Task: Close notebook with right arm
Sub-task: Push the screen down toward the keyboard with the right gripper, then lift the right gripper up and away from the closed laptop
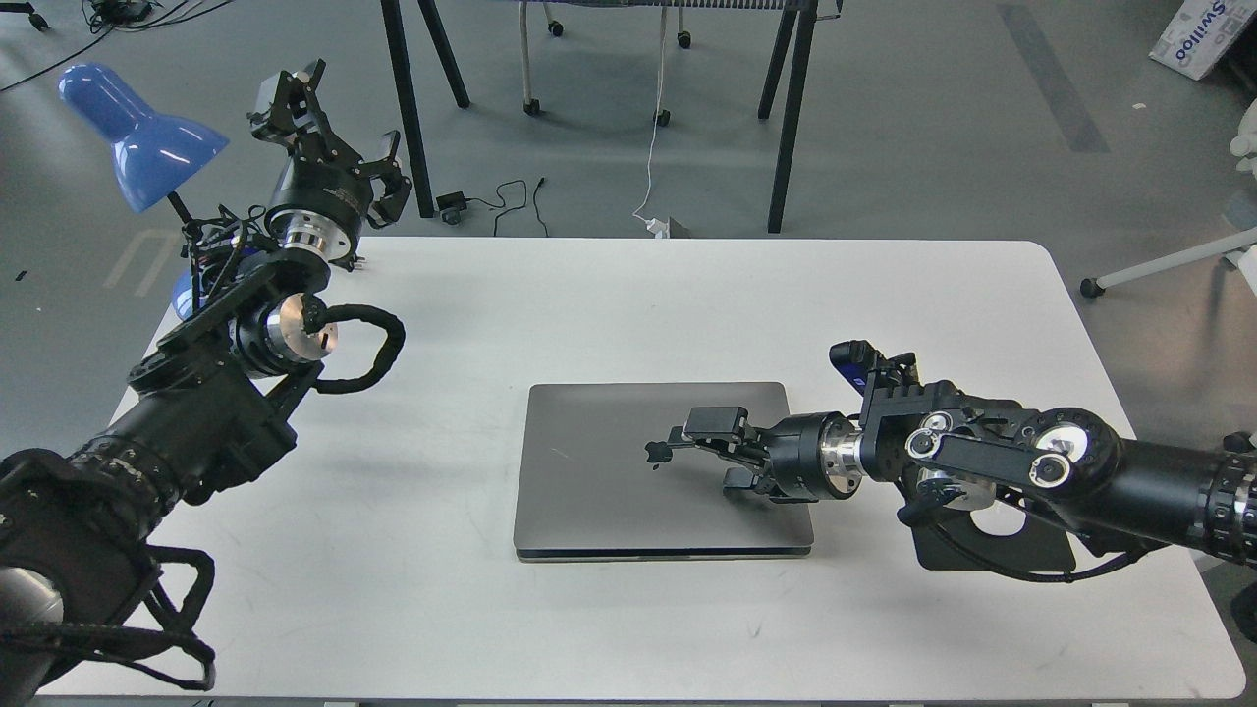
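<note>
Head view: white table, grey floor; right tool spread open over closed notebook, gripping nothing.

A: Any text to be made out here? Pretty much one thing can be read: blue lettering on a white cardboard box lying on the floor at the top right corner. It's cut off by the frame edge and tilted, but something like "Swiltoo" or "Swilloo" seems to be printed, can't be pinned down for sure.

B: Agreed. A dark apple logo is seen on the closed lid of the notebook, half hidden beside the right gripper, so that's a brand mark, no words though. No lettering can be read on either arm at this size.
</note>
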Controlling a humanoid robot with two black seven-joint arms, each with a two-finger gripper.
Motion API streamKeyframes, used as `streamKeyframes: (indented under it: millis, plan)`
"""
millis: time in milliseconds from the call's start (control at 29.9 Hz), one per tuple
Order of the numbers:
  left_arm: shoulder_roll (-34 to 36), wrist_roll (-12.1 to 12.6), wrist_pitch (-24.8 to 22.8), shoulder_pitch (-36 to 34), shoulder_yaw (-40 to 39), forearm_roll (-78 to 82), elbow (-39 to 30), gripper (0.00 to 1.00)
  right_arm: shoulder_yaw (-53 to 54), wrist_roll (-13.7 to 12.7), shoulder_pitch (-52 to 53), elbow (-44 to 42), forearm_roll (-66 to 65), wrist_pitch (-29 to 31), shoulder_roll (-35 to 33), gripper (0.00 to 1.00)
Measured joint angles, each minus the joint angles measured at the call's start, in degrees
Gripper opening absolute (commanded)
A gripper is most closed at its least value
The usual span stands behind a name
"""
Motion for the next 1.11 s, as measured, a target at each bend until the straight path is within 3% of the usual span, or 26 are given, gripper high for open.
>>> streamKeyframes:
  millis: [670,1105]
  plan:
    - [0.00,0.00,0.00,0.00,-0.03,-0.01,-0.01,1.00,4.42,-0.34,0.66,-2.04,0.03,-0.80,0.52,1.00]
    - [0.00,0.00,0.00,0.00,-0.01,-0.01,-0.01,1.00,48.83,0.26,-0.91,-13.62,2.46,-0.77,0.42,1.00]
